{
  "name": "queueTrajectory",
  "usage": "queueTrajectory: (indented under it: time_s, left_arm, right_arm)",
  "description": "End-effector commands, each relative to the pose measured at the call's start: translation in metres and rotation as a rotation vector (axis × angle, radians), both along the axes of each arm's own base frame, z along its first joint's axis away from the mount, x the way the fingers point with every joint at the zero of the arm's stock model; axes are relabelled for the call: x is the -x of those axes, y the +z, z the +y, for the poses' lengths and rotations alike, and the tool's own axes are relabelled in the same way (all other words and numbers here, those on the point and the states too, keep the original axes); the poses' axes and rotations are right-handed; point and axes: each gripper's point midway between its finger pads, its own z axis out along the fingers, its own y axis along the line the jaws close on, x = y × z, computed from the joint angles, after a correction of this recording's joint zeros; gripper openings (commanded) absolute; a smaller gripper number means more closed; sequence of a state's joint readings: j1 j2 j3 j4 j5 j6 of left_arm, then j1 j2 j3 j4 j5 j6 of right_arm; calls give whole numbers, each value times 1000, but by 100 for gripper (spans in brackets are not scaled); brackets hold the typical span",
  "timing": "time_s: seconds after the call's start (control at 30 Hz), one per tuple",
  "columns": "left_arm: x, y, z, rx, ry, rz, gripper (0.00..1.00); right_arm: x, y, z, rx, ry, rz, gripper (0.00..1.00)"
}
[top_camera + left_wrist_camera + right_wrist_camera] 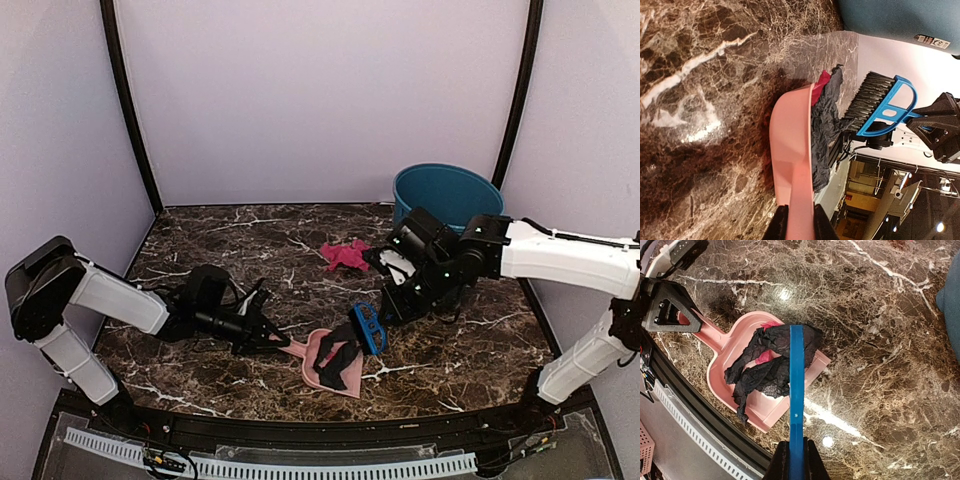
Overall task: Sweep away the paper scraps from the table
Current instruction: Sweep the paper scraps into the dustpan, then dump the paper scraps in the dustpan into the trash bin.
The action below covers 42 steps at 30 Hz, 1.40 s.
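Our left gripper [272,338] clamps the dustpan [318,372] handle, our right gripper [388,308] clamps the brush [368,328]. Black paper scraps [342,358] stretch near-to-far across the pan; one pink scrap [345,254] lies on the table [200,240] behind.

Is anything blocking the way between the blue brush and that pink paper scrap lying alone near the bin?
Nothing visible does. In the top view, only bare table lies between the brush, held in the right gripper, and the lone pink scrap. The dustpan sits on the brush's other side.
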<state>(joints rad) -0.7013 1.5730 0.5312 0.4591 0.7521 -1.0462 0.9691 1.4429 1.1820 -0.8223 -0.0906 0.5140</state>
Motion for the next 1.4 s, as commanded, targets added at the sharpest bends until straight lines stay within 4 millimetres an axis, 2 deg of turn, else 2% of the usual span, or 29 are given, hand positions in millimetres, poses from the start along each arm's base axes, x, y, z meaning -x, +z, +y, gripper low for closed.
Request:
queueTrajectory:
  time_s: [0.0, 0.33, 0.5, 0.8, 0.93, 1.17, 1.37]
  left_arm:
    - [2, 16, -5, 102, -3, 7, 0]
    - [3, 67, -10, 287, -12, -67, 0]
    - [3, 86, -8, 327, 2, -107, 0]
    - [-1, 103, -4, 351, 27, -155, 0]
    - [-4, 111, -5, 370, 30, -173, 0]
    - [-7, 109, -6, 373, 47, -168, 0]
    - [-11, 115, -7, 394, 56, -177, 0]
  right_arm:
    - [-5, 19, -2, -33, -17, -65, 0]
    - [-7, 39, 0, -124, -16, -139, 0]
    - [-16, 44, -20, -69, -81, -202, 0]
    - [-16, 71, -38, -99, -116, -278, 0]
    - [-11, 81, -34, -152, -88, -287, 0]
    - [5, 108, -23, -296, 3, -296, 0]
    - [9, 115, -27, -309, 13, -308, 0]
